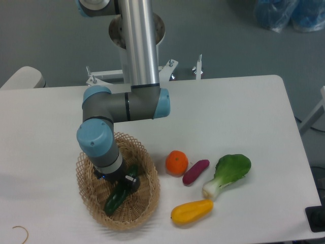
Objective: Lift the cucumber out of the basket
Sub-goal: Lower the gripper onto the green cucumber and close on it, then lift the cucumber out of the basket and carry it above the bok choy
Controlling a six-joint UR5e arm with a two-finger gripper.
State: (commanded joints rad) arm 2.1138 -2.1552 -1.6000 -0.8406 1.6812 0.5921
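Where the arm bends down over the left half of the table (244,101), we see the basket (147,201) sitting near the front edge, and in it the cucumber (118,197), lying aslant with its near end low and to the left and its far end up under the gripper (128,181). We find the gripper down inside the basket at the cucumber's upper end, but the wrist hides the fingers, so we cannot tell how wide they stand or whether they have hold of it. Right of the basket, on bare table, lie an orange (176,162), a purple piece (195,171), a bok choy (228,174) and, nearer us, a yellow squash (192,211). We see open tabletop far and right of these, and a small loop of wire (21,233) near the front left corner.
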